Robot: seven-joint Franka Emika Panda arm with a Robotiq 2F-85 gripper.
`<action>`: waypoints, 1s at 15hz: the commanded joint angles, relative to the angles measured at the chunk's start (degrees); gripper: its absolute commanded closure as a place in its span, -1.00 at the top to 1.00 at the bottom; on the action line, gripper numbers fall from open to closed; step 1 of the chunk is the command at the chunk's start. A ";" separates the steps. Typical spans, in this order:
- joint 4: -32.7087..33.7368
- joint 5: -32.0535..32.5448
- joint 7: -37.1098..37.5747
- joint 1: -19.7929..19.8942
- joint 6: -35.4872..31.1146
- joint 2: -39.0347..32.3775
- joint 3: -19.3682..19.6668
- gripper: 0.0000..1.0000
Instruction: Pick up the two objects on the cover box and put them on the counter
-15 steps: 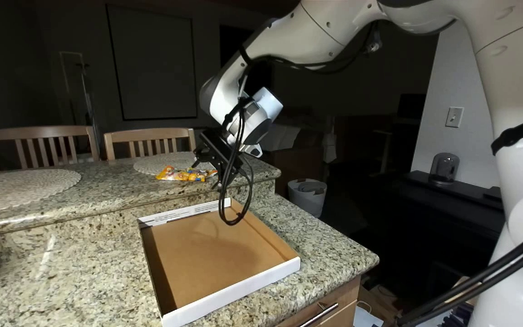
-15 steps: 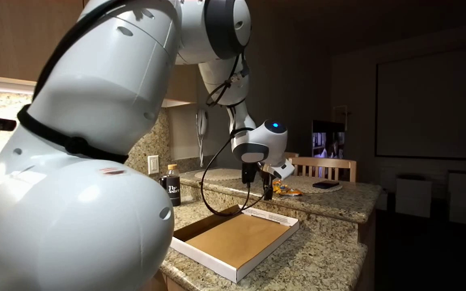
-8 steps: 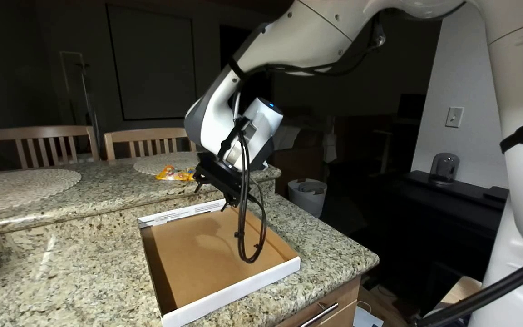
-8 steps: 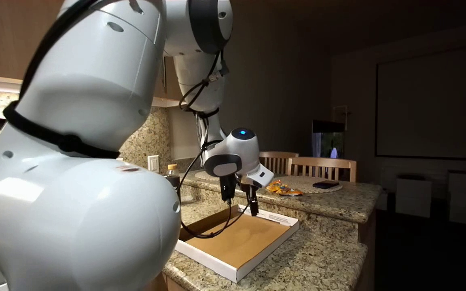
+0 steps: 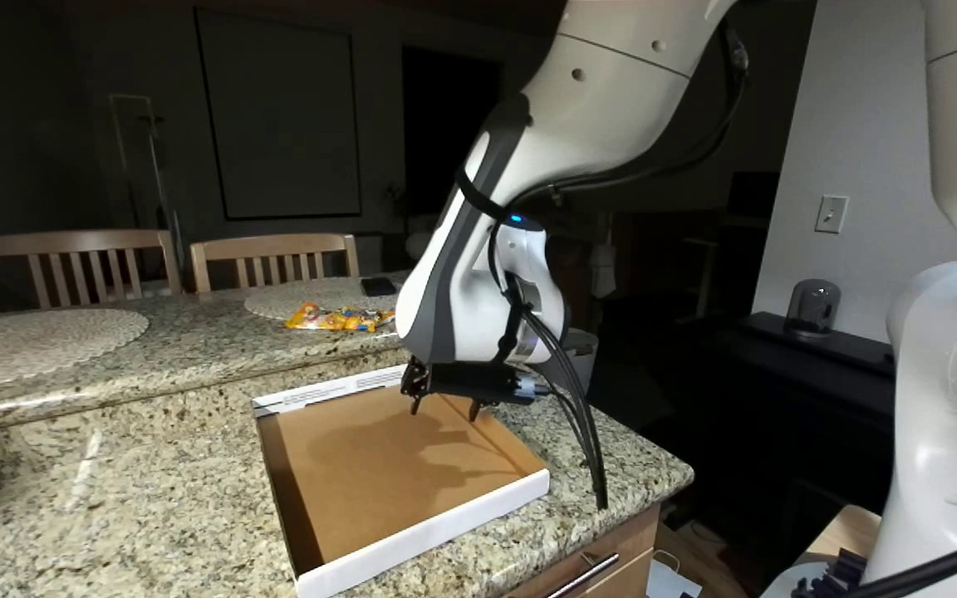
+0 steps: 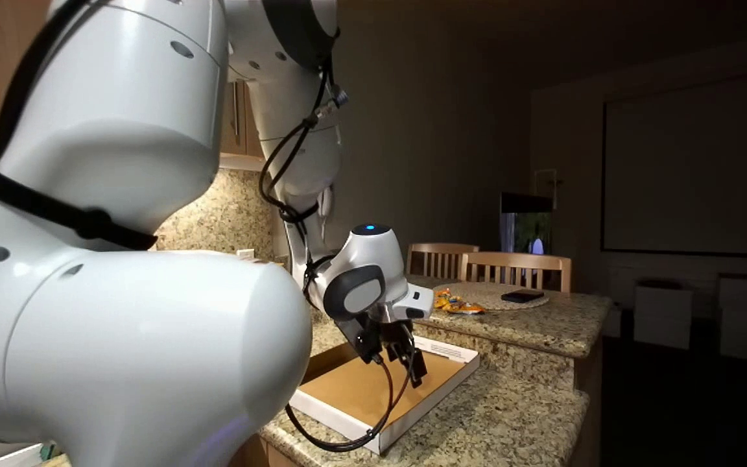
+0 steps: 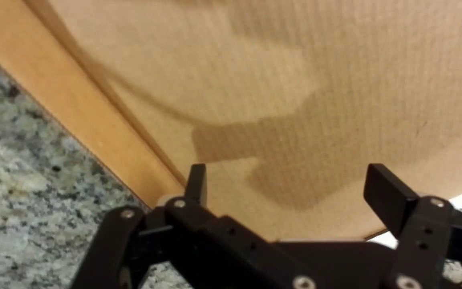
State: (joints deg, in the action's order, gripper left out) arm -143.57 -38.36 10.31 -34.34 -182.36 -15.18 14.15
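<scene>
The two objects, orange-and-yellow crinkly packets [image 5: 339, 319], lie close together on the raised granite ledge of the counter [image 5: 196, 353], partly over a placemat's edge. They also show in an exterior view as an orange heap [image 6: 458, 303]. The cover box [image 5: 379, 473] rests on the lower granite surface, with nothing in its brown interior [image 7: 215, 60] but shadows. Above the box's far part, near its side wall, my gripper [image 5: 445, 409] points downward. In the wrist view the gripper [image 7: 287, 176] stands wide open, with cardboard and granite visible beyond its fingers [image 7: 389, 196].
Round woven placemats [image 5: 38, 345] lie on the raised ledge, one bearing a dark phone [image 6: 522, 296]. Wooden chairs [image 5: 275, 257] stand behind it. The ledge's step [image 6: 516, 363] rises just beyond the box. Loose cables [image 5: 586, 440] hang from my wrist.
My gripper has drawn back from beside the packets on the ledge, dropped lower and turned to point down over the box. The packets and box have stayed put; the jaws remain open.
</scene>
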 commanded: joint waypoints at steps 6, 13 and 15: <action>6.06 36.03 3.57 -28.20 23.44 8.17 36.59 1.00; 12.65 64.08 11.24 -32.46 43.58 18.99 46.96 1.00; 14.10 60.28 9.73 -18.83 42.65 15.52 33.19 1.00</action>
State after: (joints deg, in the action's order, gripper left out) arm -129.54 22.93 20.73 -64.39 -139.40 1.00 58.52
